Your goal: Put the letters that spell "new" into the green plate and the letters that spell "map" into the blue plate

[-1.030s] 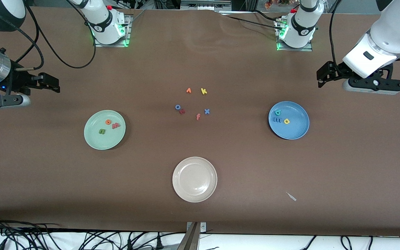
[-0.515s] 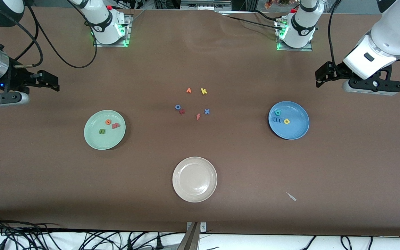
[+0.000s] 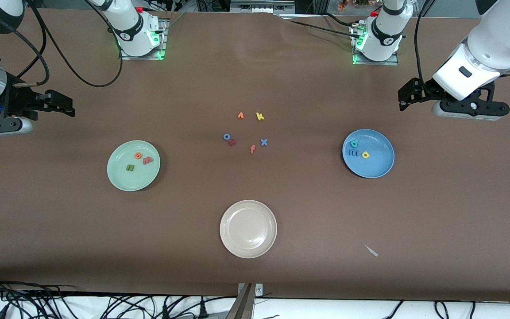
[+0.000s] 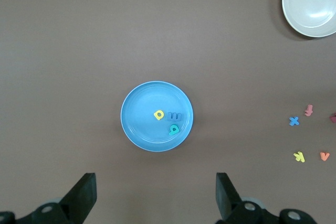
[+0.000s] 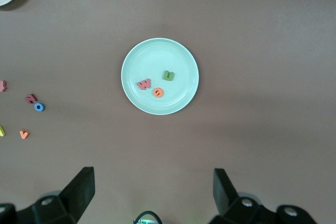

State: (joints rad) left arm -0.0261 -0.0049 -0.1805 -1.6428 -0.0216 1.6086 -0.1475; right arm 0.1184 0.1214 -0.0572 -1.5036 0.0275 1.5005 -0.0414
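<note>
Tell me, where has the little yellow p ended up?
The yellow p lies in the blue plate, toward the left arm's end of the table, right beside the blue m and close to the teal a.

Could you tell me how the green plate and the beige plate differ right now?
The green plate holds three letters; the beige plate holds none. The green plate lies toward the right arm's end of the table; the beige plate lies mid-table, nearer the front camera. Both are round, rimmed and alike in size.

The left gripper (image 3: 407, 96) hangs in the air over the table at the left arm's end, its fingers (image 4: 84, 195) wide apart and holding nothing. The right gripper (image 3: 62, 106) hangs at the right arm's end, also spread and without load.
</note>
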